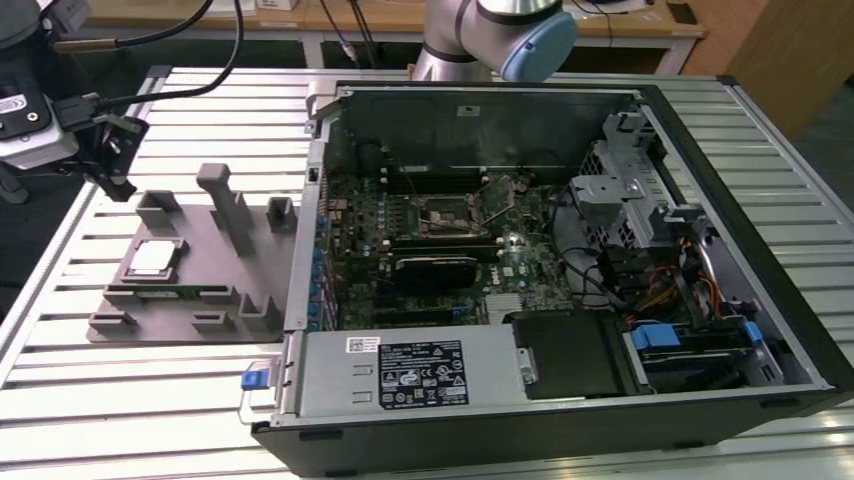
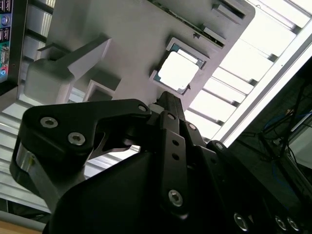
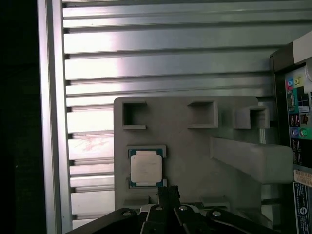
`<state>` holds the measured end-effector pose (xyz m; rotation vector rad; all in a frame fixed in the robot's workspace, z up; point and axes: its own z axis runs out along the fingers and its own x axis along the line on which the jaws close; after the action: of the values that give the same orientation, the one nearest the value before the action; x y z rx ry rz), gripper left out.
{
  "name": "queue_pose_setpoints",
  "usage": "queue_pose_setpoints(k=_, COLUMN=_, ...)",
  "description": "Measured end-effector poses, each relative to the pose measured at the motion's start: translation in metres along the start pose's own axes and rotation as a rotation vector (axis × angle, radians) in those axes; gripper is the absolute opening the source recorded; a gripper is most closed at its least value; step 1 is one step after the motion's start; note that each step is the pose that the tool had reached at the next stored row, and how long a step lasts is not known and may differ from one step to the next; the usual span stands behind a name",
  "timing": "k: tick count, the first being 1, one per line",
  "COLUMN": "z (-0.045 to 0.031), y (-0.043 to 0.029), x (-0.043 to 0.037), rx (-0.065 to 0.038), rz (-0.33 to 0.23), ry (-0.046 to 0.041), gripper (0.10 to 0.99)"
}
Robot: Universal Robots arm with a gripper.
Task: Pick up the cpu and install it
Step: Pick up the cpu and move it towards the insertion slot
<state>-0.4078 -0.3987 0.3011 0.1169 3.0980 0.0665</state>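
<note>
The cpu [image 3: 146, 168] lies flat in its pocket on the grey fixture [image 3: 195, 161] outside the computer case [image 1: 481, 125], just beyond the tip of the gripper [image 3: 168, 191], which hovers above with jaws pinched together and holding nothing.

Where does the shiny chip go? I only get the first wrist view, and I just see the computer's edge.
Observer: In the exterior view the computer case lies open, and a square socket sits near the middle of its green board.
Operator: Is the hand near that socket?
Observer: No. The hand hangs outside the case, on the exterior view's left, close to the grey fixture where the cpu lies.
</note>
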Motion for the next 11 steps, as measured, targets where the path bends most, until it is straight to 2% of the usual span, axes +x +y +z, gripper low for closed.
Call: queue_pose_setpoints(k=11, z=0.0149, y=-0.0008, x=0.0018, rx=0.0, rz=0.0, ry=-0.0001, gripper=0.106)
